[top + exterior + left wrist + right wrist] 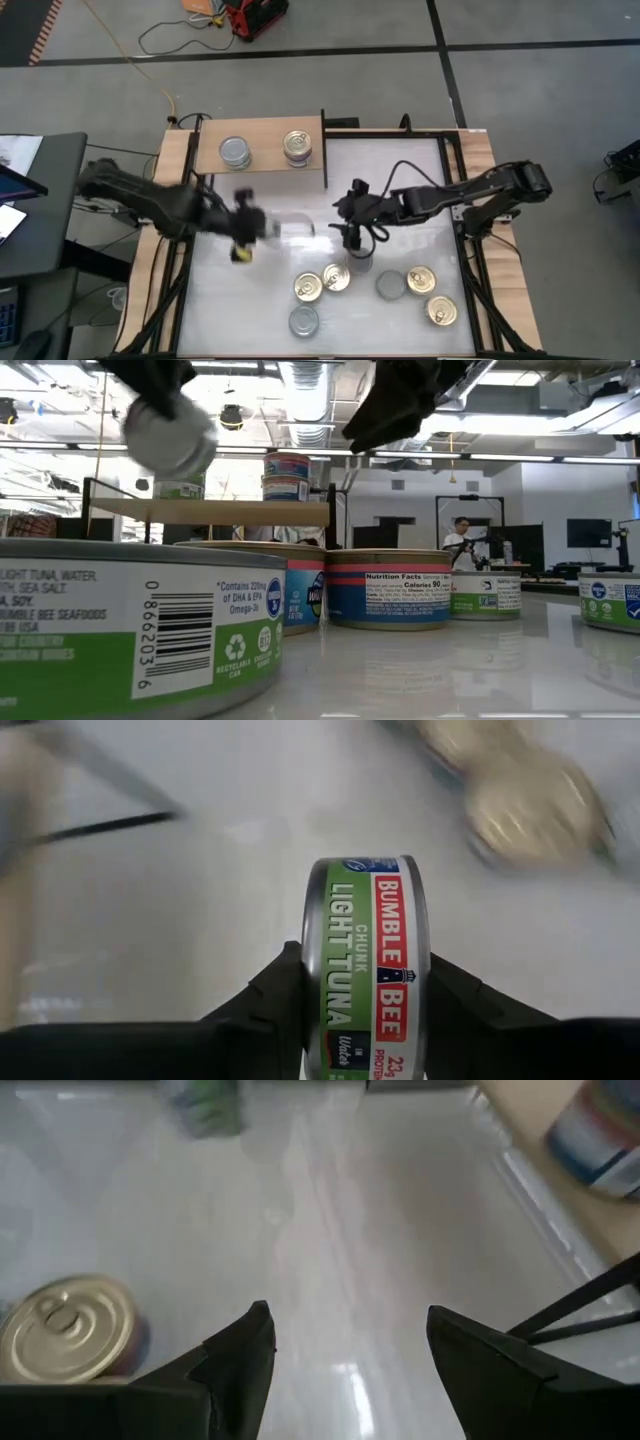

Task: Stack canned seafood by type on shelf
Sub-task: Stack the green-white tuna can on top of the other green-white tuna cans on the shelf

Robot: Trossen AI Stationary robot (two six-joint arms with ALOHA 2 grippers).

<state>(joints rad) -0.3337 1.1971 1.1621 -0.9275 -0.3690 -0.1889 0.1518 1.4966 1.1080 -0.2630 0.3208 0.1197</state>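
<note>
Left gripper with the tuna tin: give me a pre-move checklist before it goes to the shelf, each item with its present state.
1. Tin held: ok. The left gripper is shut on the green-label tuna tin, a finger on each side.
2. Tin clear of the table: ok; the low view shows it in the air.
3. Matching stack found on the shelf: cannot tell; the silver-lid stack and the gold-lid stack show no labels from above.
4. Right gripper out of the way: ok; open, over mid-table.
5. Upright panel beside the path: ok.
</note>
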